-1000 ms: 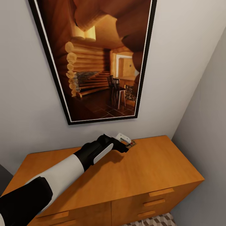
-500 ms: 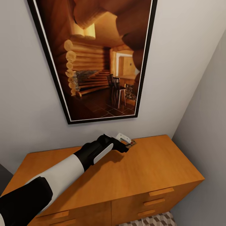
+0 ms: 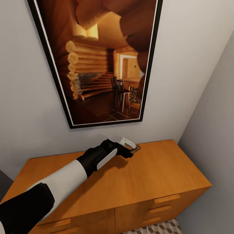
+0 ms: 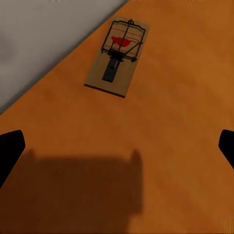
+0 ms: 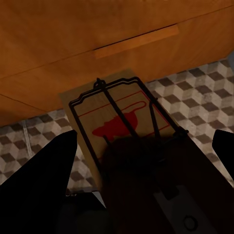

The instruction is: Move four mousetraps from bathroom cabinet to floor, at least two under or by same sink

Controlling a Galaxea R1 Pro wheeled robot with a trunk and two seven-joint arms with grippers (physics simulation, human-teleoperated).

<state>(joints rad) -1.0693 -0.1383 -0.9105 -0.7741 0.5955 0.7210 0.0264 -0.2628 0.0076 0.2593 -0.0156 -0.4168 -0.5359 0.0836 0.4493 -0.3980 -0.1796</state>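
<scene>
Gray walls and a framed picture (image 3: 100, 61) back the cabinet (image 3: 156, 175). Left claw (image 3: 131, 147) rests over the cabinet top near the wall, jaws spread wide; one trap (image 4: 117, 57) lies flat just ahead of them, untouched. Right claw (image 5: 141, 161) hangs before the drawer fronts above the tiled floor (image 5: 204, 102), clamped on a second trap (image 5: 117, 122).

My left arm (image 3: 61, 180) is a run of smooth round shells: matte black nearest my shoulder, then a white forearm sleeve, then a black wrist housing with one long white oval panel set into its side. My left hand (image 3: 131, 147) ends in a small white casing over dark parts. Seen from either wrist, my fingertips (image 4: 9, 148) are plain matte black wedges.
</scene>
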